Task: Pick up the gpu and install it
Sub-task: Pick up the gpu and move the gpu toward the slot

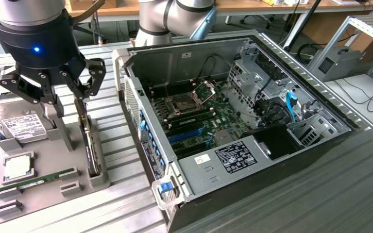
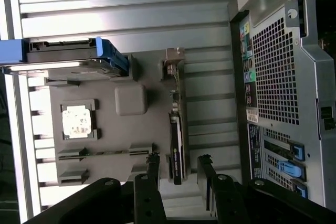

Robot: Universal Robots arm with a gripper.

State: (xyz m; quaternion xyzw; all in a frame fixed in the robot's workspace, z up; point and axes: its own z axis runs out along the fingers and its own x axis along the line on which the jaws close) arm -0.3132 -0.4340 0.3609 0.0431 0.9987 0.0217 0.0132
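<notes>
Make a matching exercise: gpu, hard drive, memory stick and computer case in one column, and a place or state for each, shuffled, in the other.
1. gpu
2. hard drive
3. memory stick
4. computer case

A. side open, motherboard showing
B. green, lying low in the grey holder
C. on edge in the holder, right under the open pincer
D. bears a white label

Pairs: 1-C, 2-D, 3-B, 4-A.
</notes>
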